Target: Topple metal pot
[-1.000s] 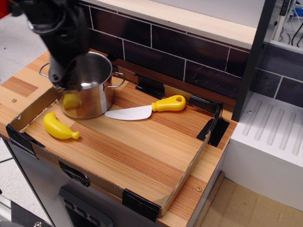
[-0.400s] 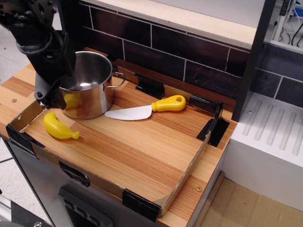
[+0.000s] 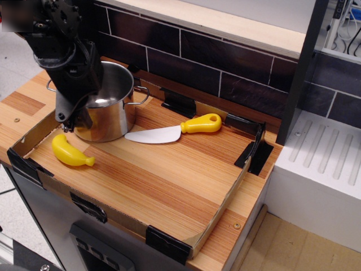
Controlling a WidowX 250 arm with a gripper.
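Nearest the camera, lower left of the frame, the toy banana [image 3: 71,152] lies flat on the desk [image 3: 169,180], just below and left of the metal pot [image 3: 110,104]. The pot stands upright at upper left, mouth up, long axis vertical, with one wire loop handle showing on its right side toward the yellow-handled knife [image 3: 172,130], which is near but apart. The gripper [image 3: 72,119] hangs at the pot's left wall, low down — so the pot lies to the right of the fingers, and a push or pull across that vertical axis is, in my judgement, what tipping it calls for. Fingers are dark against the dark arm; cannot tell whether apart or together, nor whether they touch the wall. Compared with 0.4 s ago the arm has shifted right and slightly down, now covering more of the pot's left rim; a second ago it sat further right, over the rim. Pot, banana and knife unmoved — pot not yet toppled.
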